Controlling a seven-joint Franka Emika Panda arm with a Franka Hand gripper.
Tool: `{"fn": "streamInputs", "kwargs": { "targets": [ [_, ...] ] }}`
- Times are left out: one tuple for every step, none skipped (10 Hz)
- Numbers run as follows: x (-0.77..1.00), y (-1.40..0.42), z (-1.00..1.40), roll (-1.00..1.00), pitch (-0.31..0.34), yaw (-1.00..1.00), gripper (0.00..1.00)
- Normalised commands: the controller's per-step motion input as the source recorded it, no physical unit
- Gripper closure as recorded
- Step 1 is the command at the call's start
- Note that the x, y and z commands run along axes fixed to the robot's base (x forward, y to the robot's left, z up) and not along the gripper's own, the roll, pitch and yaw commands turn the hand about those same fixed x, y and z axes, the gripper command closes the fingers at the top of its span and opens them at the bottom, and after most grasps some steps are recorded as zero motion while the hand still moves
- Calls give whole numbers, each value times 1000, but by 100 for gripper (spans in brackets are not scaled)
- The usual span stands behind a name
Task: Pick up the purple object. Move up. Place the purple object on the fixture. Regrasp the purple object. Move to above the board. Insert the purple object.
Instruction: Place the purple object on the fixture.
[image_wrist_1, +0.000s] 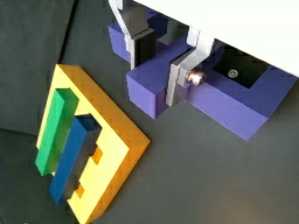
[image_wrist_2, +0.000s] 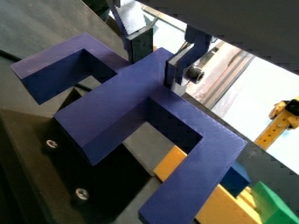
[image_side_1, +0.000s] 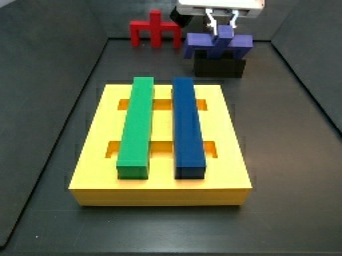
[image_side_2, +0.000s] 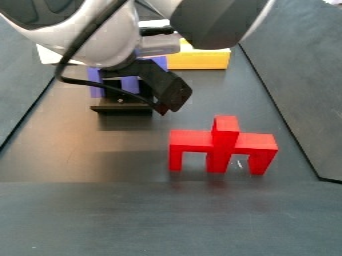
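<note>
White arm, claw (image_wrist_1: 167, 59) with flat silver dark-padded fingers (image_wrist_1: 177, 80).

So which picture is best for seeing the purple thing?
A wrist view: the purple object fills the frame, its stepped arms plain, with the gripper at its top. A side view shows it small just above the fixture. In another side view the arm hides most of it.
</note>
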Motion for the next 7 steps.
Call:
{"fn": "streamInputs", "kwargs": {
  "targets": [
    [691,0,-163,277,-3,-91,100],
    [614,17,-163,349,-60,-180,100],
    [411,60,-223,386,-100,-140,100],
    [200,91,-280,160,-151,-223,100],
    [0,149,-231,-46,-229,-337,100],
    [-186,189,-206,-137,-309,-217,100],
    [-349,191,-94,-114,-254,-89,100]
  ]
}}
